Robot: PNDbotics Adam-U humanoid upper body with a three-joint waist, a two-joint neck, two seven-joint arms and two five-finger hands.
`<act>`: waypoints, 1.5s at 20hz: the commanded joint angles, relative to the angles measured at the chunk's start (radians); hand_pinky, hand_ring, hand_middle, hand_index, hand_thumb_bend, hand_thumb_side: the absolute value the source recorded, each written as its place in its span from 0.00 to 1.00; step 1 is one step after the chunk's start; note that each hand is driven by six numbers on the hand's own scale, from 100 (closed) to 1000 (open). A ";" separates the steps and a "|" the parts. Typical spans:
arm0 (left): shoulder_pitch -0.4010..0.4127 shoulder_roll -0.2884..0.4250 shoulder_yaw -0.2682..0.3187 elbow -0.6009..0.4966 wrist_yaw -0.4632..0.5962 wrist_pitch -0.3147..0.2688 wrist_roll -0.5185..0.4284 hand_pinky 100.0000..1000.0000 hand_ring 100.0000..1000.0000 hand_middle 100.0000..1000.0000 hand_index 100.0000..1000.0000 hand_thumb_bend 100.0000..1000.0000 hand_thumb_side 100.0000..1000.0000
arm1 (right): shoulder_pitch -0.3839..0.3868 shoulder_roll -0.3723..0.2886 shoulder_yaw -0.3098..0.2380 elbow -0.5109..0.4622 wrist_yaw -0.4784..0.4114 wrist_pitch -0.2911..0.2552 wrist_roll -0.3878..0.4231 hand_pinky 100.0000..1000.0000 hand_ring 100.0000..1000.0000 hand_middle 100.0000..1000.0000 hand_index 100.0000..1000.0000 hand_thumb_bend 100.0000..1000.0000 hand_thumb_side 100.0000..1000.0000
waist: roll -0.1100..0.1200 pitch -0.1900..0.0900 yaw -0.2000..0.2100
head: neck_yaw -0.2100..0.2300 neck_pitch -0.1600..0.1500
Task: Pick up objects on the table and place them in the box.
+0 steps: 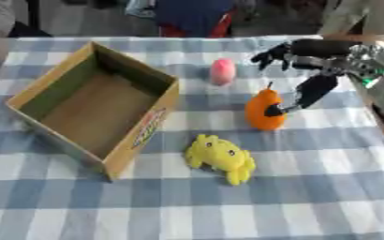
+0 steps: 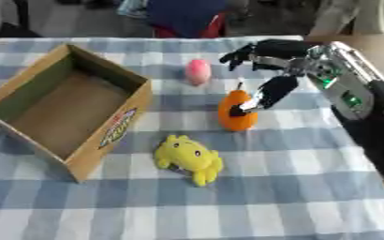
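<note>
Seemingly only the thumb tip of the spread right robot hand [image 2: 269,70] touches the orange toy [image 2: 237,111] standing on the table [image 2: 310,197] right of the box [image 2: 64,112], so closing off-centre could topple it.

Right hand [image 1: 310,58] spread above orange pear-shaped toy [image 1: 265,110], thumb touching it; open cardboard box [image 1: 158,117] at left on worktop [image 1: 310,187].

head stereo pair, looking down at checked table [image 1: 310,187], both sharing box [image 2: 31,136], right view shifted sideways
</note>
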 commanded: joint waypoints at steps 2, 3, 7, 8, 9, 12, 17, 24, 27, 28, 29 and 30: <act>-0.015 0.015 0.000 -0.019 0.003 0.001 -0.007 0.23 0.66 0.56 0.80 0.00 0.65 | -0.009 -0.003 -0.004 0.025 0.019 -0.013 0.002 0.61 0.81 0.69 0.96 0.62 0.61 | 0.000 -0.013 0.004 | 0.004 -0.017; -0.016 0.015 0.000 -0.019 0.003 0.001 -0.007 0.23 0.66 0.56 0.80 0.00 0.65 | -0.006 -0.001 -0.004 0.026 0.020 -0.015 0.000 0.61 0.80 0.67 0.95 0.62 0.60 | 0.000 -0.012 0.004 | 0.005 -0.017; -0.020 0.014 -0.001 -0.019 0.004 0.001 -0.009 0.23 0.66 0.56 0.80 0.00 0.65 | 0.005 0.005 -0.001 0.035 0.031 -0.021 -0.008 0.59 0.79 0.58 0.87 0.59 0.57 | -0.001 -0.009 0.006 | 0.009 -0.019; -0.021 0.014 -0.001 -0.019 0.004 0.001 -0.009 0.23 0.66 0.56 0.80 0.00 0.65 | 0.008 0.005 -0.002 0.036 0.034 -0.021 -0.012 0.58 0.78 0.55 0.83 0.58 0.57 | -0.002 -0.009 0.006 | 0.010 -0.019; -0.021 0.014 -0.001 -0.019 0.004 0.001 -0.009 0.23 0.66 0.56 0.80 0.00 0.65 | 0.010 0.006 -0.003 0.038 0.037 -0.021 -0.016 0.58 0.78 0.54 0.81 0.57 0.56 | -0.002 -0.009 0.006 | 0.011 -0.019; -0.023 0.014 -0.002 -0.019 0.004 0.001 -0.012 0.23 0.66 0.56 0.80 0.00 0.66 | 0.014 0.005 -0.003 0.041 0.051 -0.023 -0.026 0.57 0.75 0.49 0.74 0.49 0.57 | -0.003 -0.008 0.005 | 0.011 -0.019; -0.025 0.014 -0.001 -0.019 0.005 0.001 -0.012 0.23 0.66 0.56 0.80 0.00 0.66 | 0.022 0.000 -0.003 0.044 0.067 -0.030 -0.043 0.54 0.71 0.41 0.64 0.38 0.58 | -0.005 -0.008 0.003 | 0.014 -0.019; -0.028 0.014 -0.001 -0.019 0.008 0.001 -0.011 0.23 0.66 0.56 0.80 0.00 0.65 | 0.030 -0.005 0.002 0.028 0.046 -0.039 -0.042 0.49 0.63 0.34 0.55 0.00 0.46 | -0.007 -0.011 0.000 | 0.016 -0.020; -0.029 0.014 -0.001 -0.019 0.009 0.001 -0.011 0.23 0.66 0.56 0.80 0.00 0.65 | 0.034 -0.007 0.002 0.021 0.028 -0.036 -0.032 0.48 0.60 0.31 0.52 0.00 0.33 | -0.008 -0.012 -0.001 | 0.017 -0.021; -0.029 0.014 -0.001 -0.019 0.009 0.001 -0.011 0.23 0.66 0.56 0.80 0.00 0.65 | 0.035 -0.008 0.002 0.021 0.025 -0.033 -0.032 0.47 0.59 0.31 0.51 0.00 0.31 | -0.008 -0.012 -0.002 | 0.017 -0.021; -0.029 0.015 -0.001 -0.019 0.009 0.001 -0.011 0.23 0.66 0.56 0.80 0.00 0.65 | 0.035 -0.008 0.001 0.021 0.022 -0.031 -0.033 0.47 0.59 0.30 0.50 0.00 0.27 | -0.008 -0.013 -0.002 | 0.017 -0.021; -0.029 0.015 0.000 -0.019 0.010 0.001 -0.010 0.23 0.66 0.56 0.80 0.00 0.65 | 0.036 -0.008 0.001 0.021 0.020 -0.030 -0.035 0.46 0.58 0.29 0.48 0.00 0.23 | -0.008 -0.013 -0.002 | 0.017 -0.022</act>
